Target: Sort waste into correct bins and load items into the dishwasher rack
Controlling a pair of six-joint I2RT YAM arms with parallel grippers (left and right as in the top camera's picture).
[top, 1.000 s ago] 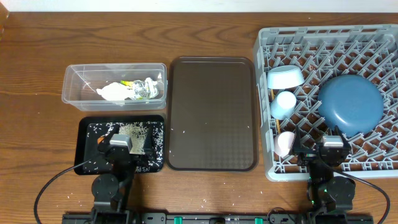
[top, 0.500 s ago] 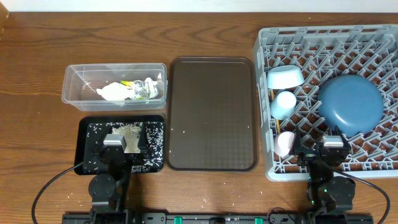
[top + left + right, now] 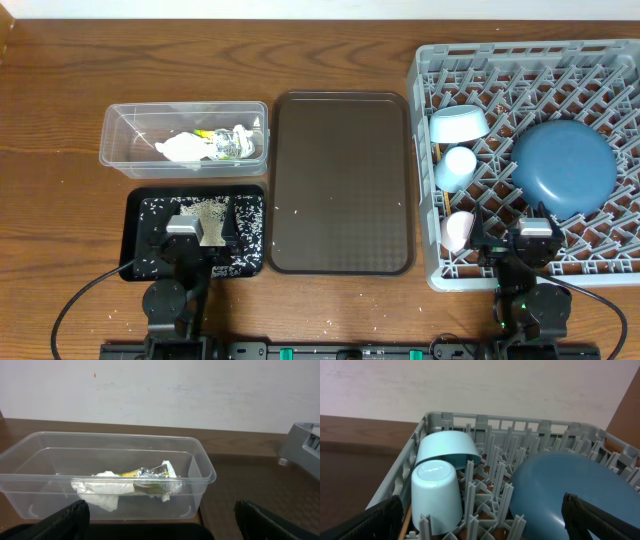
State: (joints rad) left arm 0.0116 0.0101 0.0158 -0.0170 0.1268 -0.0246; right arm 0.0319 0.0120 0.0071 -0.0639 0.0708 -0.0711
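Black tray (image 3: 131, 230), left arm (image 3: 183, 240) shifted slightly leftward, jaws spread wide

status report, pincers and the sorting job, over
Left pincer open over black tray, right pincer open at rack edge. Plate, bowl, light-blue cup, pink cup racked; paper and foil in clear tub. Stray rice on brown tray.

Grey lattice rack (image 3: 520, 50), dark-blue plate (image 3: 563, 165), pink cup (image 3: 457, 231) — black tray (image 3: 135, 225) speckled white, brown serving tray (image 3: 340, 180).
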